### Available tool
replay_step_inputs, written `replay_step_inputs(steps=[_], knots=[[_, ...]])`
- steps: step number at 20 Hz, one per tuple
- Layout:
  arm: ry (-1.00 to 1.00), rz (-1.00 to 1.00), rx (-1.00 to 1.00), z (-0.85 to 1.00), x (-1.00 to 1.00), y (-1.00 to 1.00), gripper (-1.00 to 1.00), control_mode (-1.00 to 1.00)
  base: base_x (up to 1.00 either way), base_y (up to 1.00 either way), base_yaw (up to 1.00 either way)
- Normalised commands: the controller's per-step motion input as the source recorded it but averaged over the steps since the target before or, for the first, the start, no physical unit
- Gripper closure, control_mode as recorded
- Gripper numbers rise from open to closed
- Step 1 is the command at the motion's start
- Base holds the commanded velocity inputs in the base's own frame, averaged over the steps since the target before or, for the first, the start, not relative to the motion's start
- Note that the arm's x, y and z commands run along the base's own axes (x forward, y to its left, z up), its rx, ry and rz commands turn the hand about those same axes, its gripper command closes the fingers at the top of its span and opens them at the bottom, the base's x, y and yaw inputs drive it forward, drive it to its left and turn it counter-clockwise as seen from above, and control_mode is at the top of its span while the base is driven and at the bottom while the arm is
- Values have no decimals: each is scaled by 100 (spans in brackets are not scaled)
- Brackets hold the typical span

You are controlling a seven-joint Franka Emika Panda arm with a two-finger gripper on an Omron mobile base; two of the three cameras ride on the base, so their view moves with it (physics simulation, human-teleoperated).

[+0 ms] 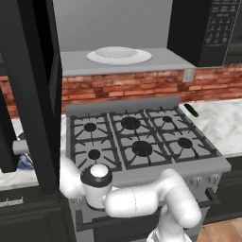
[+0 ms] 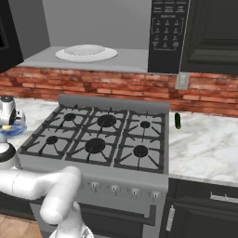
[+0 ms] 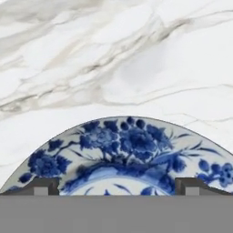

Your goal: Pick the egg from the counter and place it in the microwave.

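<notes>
Marbled white counter spreads bare beyond my pincer, whose two dark tips stand wide apart with nothing between them, poised over the rim of the blue-and-white bowl. That bowl sits on the counter strip left of the stove, near the strip's front edge as the right base view has it. Past the bowl's rim the slab lies open. I can see the egg in the bowl. Above the stove the microwave stands open, its white round plate on the grey floor. A dark green vegetable lies on the counter just right of the stove's back corner.
</notes>
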Motion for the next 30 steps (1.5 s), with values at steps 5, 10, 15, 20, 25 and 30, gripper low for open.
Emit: replay_step_inputs(steps=[5,10,15,20,25,30], knots=[[10,-3,0,-47,-43,31,-100,-100,0,0,0],[2,-1,0,-44,-74,38,-100,-100,0,0,0],[0,-1,0,-55,-43,14,-100,-100,0,0,0],[0,-3,0,-53,-2,0,-100,-100,0,0,0],[5,-6,0,-58,-39,0,100,-100,0,0,0],[8,-7,0,-69,-26,0,100,-100,0,0,0]])
